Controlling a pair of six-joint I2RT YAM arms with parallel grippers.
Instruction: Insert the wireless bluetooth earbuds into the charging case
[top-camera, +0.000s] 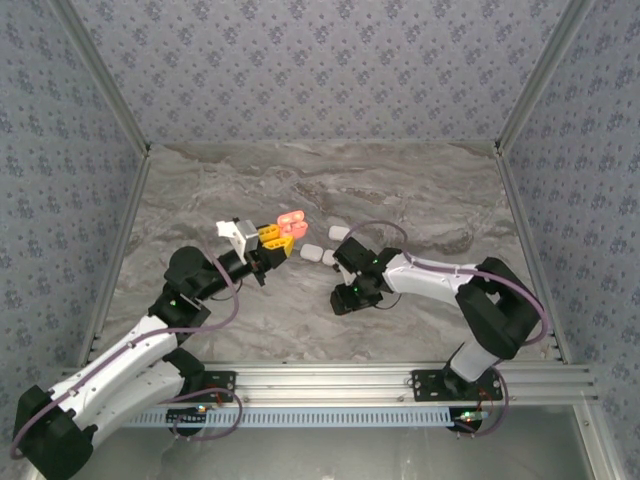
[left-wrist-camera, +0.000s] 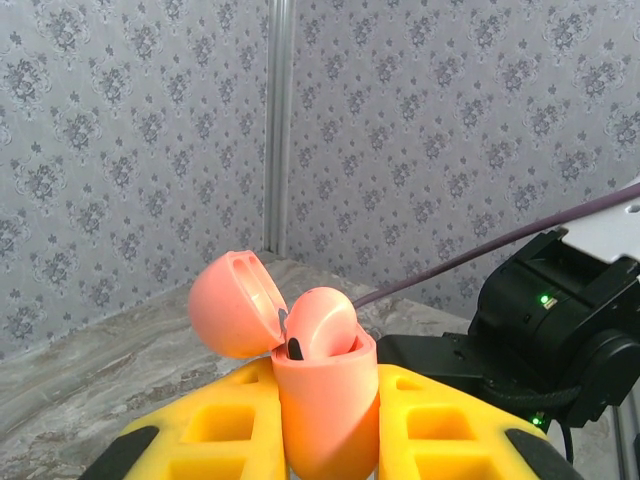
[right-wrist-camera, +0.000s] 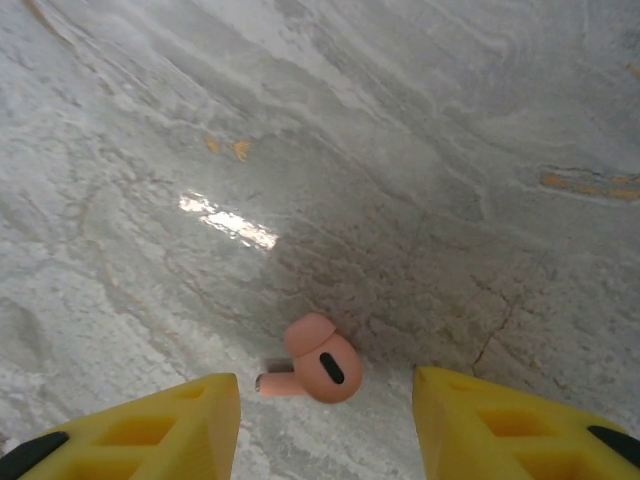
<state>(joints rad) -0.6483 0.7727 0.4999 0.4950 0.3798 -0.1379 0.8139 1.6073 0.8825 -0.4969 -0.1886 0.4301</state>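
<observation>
Left gripper (left-wrist-camera: 327, 432) here is clamped tight on the one pink case (left-wrist-camera: 320, 395). Its lid (left-wrist-camera: 230, 305) is flipped open and one pink earbud (left-wrist-camera: 322, 322) sits inside. My right gripper (right-wrist-camera: 327, 385) hangs spread over the table (right-wrist-camera: 400, 150). A second pink earbud (right-wrist-camera: 318, 368) lies between its fingers, touching neither. Three small white pieces (top-camera: 311, 253) lie nearby, can't tell if they're cases or buds.

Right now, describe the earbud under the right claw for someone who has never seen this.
On the marble table, find the right claw's two yellow fingers. The earbud lies on its side between them, touching neither. It is salmon pink with a short stem, unlike the white cases nearby.
</observation>
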